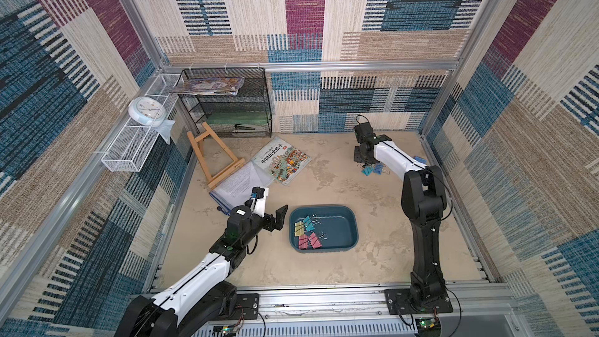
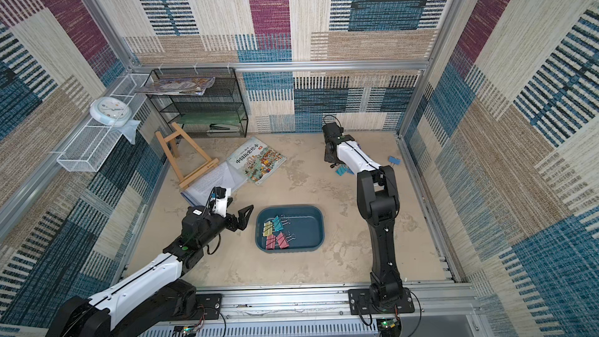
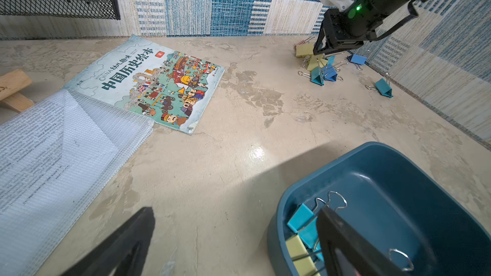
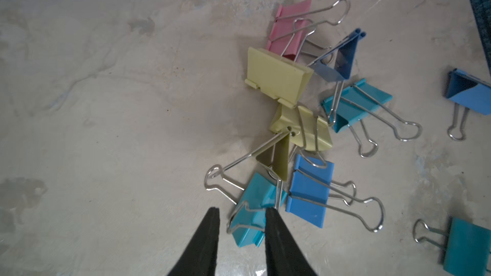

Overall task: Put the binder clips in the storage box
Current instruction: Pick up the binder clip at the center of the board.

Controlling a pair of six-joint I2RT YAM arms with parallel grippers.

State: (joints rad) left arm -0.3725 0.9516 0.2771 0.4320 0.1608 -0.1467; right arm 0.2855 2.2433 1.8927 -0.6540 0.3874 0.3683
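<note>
Binder clips (image 4: 292, 118) lie tangled; right fingers (image 4: 204, 242) partly open above the wire handle of the teal clip (image 4: 255, 195), not yet gripping; close squarely, lift slowly; left fingers (image 3: 143, 221) wide apart.

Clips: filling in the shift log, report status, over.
Left gripper open at box edge. Right gripper closing over teal clip at pile's edge. Several clips in box; many loose. Nothing between pile and box.
</note>
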